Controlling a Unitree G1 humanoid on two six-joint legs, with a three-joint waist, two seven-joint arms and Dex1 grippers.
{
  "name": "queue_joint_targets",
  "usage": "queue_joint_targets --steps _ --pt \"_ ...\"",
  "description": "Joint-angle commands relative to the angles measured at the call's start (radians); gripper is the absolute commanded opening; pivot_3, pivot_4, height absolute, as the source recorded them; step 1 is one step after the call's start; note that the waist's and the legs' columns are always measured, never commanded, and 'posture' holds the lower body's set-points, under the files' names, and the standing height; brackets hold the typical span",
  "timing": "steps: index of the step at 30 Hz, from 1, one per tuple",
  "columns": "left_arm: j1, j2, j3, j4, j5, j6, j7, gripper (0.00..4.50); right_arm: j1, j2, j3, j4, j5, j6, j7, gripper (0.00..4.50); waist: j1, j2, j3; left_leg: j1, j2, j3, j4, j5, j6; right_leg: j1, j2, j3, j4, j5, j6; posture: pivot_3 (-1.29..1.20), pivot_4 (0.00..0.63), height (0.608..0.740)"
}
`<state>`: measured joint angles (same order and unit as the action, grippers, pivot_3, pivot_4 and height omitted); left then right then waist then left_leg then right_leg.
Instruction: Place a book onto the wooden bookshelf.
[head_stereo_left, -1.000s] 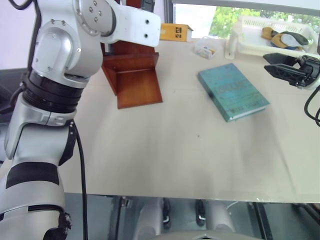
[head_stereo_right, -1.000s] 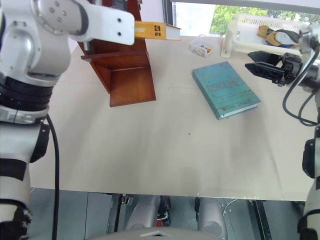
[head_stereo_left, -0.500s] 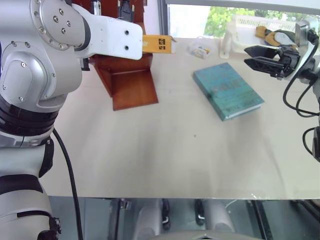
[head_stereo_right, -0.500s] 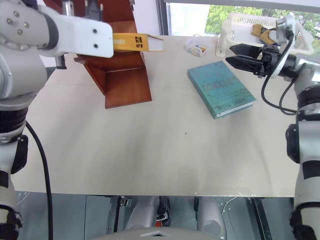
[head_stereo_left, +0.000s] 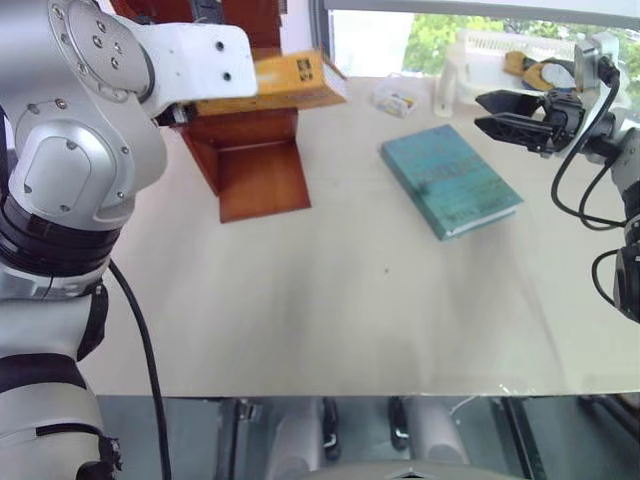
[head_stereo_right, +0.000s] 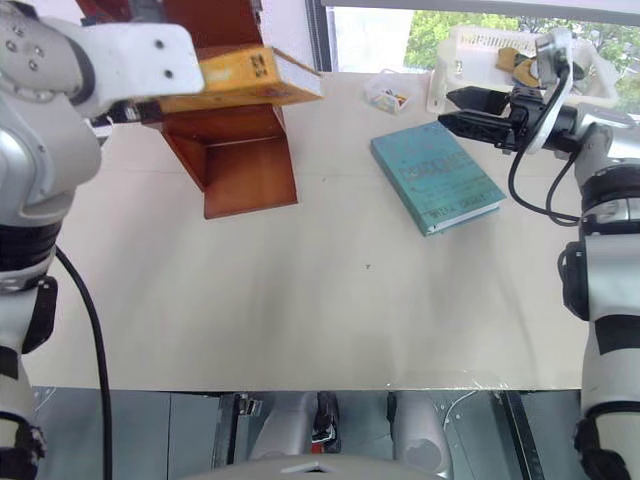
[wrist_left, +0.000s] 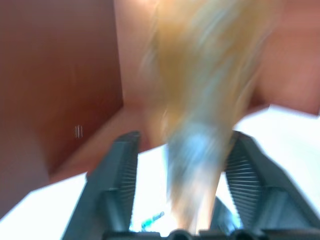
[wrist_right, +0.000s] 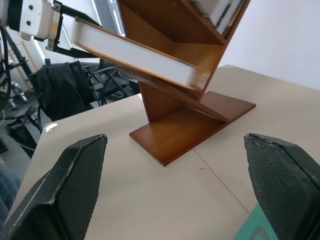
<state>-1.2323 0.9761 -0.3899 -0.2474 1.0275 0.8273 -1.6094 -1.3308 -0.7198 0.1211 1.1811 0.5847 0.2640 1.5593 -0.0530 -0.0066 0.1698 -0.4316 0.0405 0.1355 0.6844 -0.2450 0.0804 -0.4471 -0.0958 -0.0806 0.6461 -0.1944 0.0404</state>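
Book (head_stereo_right: 245, 78): thick orange-yellow paperback, seen lying roughly flat and tilted across a shelf board of the wooden bookshelf (head_stereo_right: 240, 150), with one end projecting past the shelf's front edge over the table. In the right wrist view its white page block (wrist_right: 135, 52) is shown resting on the sloping board. In the left wrist view it appears as a blurred orange shape between the two fingers.

Left gripper (wrist_left: 182, 200): fingers (wrist_left: 117, 185) are spread on either side of the book; whether they press it cannot be told.

Wooden bookshelf: reddish-brown, polished, placed near the table's far left corner, its base board lying flat on the table.

Teal-green book (head_stereo_left: 450, 180): laid flat near the far edge, towards the right, well apart from the bookshelf.

Right gripper (head_stereo_left: 495, 103): held above the table beside the teal-green book, fingers parted, nothing between them.

White plastic basket (head_stereo_left: 490, 45): set at the far right corner.

Small clear box (head_stereo_left: 395, 97): placed at the far edge, beside the basket.

Table (head_stereo_left: 330, 300): beige.
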Motion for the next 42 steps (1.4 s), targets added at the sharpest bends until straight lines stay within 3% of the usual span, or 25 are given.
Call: queue_joint_targets --steps 1,10,15,19,26,29,33,37,42 --pt "-0.013 0.034 0.031 -0.024 0.019 0.015 -0.005 3.63 -0.022 -0.019 -0.025 -0.014 0.018 -0.020 0.055 4.50 0.011 0.000 0.000 0.000 0.000 0.000 0.000 0.000 0.000 0.000 -0.001 0.000 0.000 0.000 0.000 0.00 0.150 0.712" --pt "-0.016 0.074 0.013 -0.067 -0.016 0.034 -0.005 3.63 -0.018 -0.014 -0.034 -0.012 0.018 -0.025 0.055 4.50 0.021 0.000 0.000 -0.001 -0.001 -0.001 0.000 0.000 0.000 0.000 -0.001 -0.001 -0.001 0.000 0.000 0.00 0.150 0.712" --pt "0.023 0.163 0.025 -0.124 -0.078 0.050 -0.005 3.63 -0.024 -0.008 -0.036 -0.007 0.012 -0.027 0.055 4.50 0.015 0.000 0.000 -0.001 -0.001 -0.002 0.000 0.000 0.000 0.000 -0.001 -0.001 0.000 0.000 0.000 0.00 0.150 0.712" --pt "0.056 0.260 0.051 -0.157 -0.141 0.057 -0.005 3.63 -0.030 -0.003 -0.037 0.008 -0.001 -0.032 0.055 4.50 0.012 0.000 0.000 -0.001 -0.001 -0.002 0.000 0.000 0.000 0.000 0.000 -0.001 0.000 0.000 0.000 0.00 0.150 0.712" --pt "0.087 0.271 0.103 -0.261 -0.343 0.116 -0.005 3.63 -0.026 0.005 -0.036 0.005 -0.008 -0.028 0.055 4.50 0.020 0.000 0.000 -0.001 -0.001 -0.002 0.001 0.000 0.000 0.001 -0.001 -0.001 -0.001 0.000 0.000 0.00 0.150 0.712" --pt "0.201 0.337 0.264 -0.345 -0.507 0.138 -0.005 3.63 -0.017 0.004 -0.035 0.000 -0.008 -0.025 0.055 4.50 0.013 0.000 0.000 -0.001 -0.001 -0.002 0.000 0.000 0.000 0.000 -0.001 -0.001 -0.001 0.000 0.000 0.00 0.150 0.712" --pt "0.524 0.368 0.661 -0.485 -0.681 0.182 -0.005 3.63 0.001 0.003 -0.047 0.014 -0.023 -0.030 0.055 4.50 0.006 0.000 0.000 -0.001 0.000 -0.003 -0.001 0.000 0.000 0.000 0.000 -0.001 -0.001 0.000 -0.001 0.00 0.150 0.712" --pt "0.693 0.199 0.978 -0.685 -0.802 0.332 -0.004 3.63 0.015 0.007 -0.074 0.036 -0.049 -0.046 0.055 4.50 0.017 0.000 0.000 -0.001 0.000 -0.004 0.001 0.000 -0.001 0.002 0.000 -0.003 -0.003 0.000 0.000 0.00 0.150 0.712" --pt "0.660 -0.064 1.125 -0.800 -0.932 0.505 0.116 3.63 0.010 0.072 -0.134 0.075 -0.128 -0.149 -0.031 4.50 0.017 0.000 -0.002 0.006 -0.002 -0.009 0.003 0.000 -0.001 0.013 -0.001 -0.007 -0.005 0.000 0.000 0.00 0.150 0.712"
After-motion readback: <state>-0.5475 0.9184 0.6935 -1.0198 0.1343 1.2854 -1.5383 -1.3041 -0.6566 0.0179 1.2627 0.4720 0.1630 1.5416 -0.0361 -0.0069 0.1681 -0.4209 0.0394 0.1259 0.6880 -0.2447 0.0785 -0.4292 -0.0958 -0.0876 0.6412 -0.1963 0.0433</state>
